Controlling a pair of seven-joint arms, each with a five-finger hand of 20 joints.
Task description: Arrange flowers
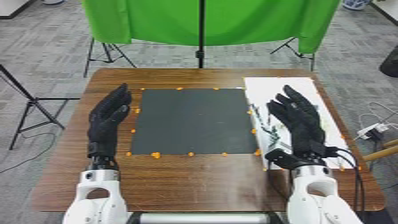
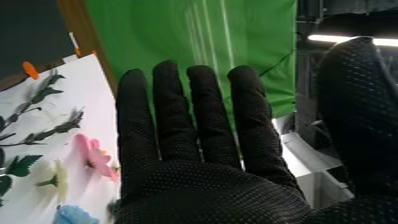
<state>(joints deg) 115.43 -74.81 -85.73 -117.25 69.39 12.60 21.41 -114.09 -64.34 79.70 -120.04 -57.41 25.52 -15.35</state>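
In the head view, the left hand (image 1: 107, 119) and right hand (image 1: 304, 120) are held fingers straight over the table (image 1: 204, 186); flowers (image 2: 94, 156) are laid on white sheeting (image 1: 265, 87) along its right edge.

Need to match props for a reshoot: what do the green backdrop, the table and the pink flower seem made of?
Green backdrop: likely fabric, slightly glossy, given its drape and pale streaks. Table: brown wood or wood-look laminate, going by its grain. Pink flower: matte, thin petals, perhaps cloth; real petals can't be ruled out.
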